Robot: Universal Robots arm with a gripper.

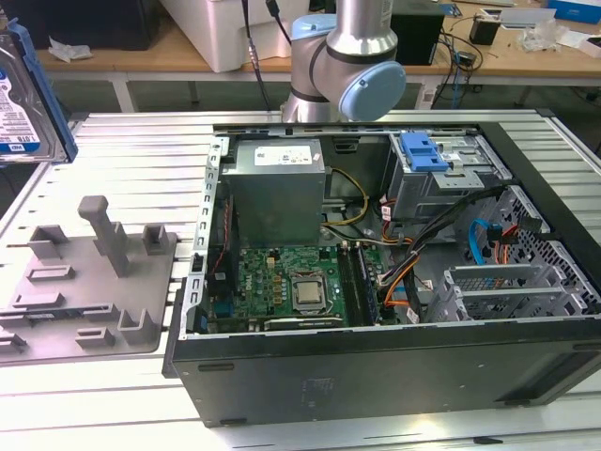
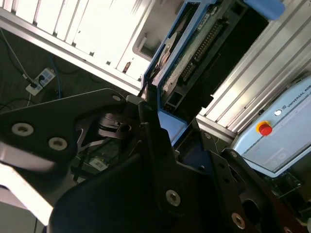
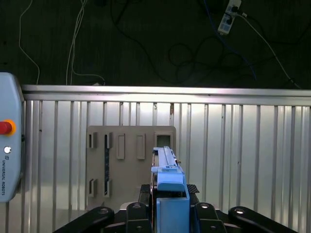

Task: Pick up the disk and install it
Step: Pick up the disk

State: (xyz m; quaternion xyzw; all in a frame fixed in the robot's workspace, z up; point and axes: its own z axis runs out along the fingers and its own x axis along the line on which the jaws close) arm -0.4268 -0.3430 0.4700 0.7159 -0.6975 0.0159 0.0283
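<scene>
The disk, a silver hard drive with a white-and-blue label in a blue carrier frame, hangs in the air at the exterior view's far left, above the slatted table. In the first wrist view the disk shows edge-on, clamped between the black fingers of my gripper. The second wrist view shows the disk's underside with its circuit board, and my gripper is shut on its lower blue edge.
An open computer case lies on the table with its motherboard, cables and a grey power-supply box. Its drive cage carries a blue latch. A grey fixture tray lies below the disk. A teach pendant lies on the table.
</scene>
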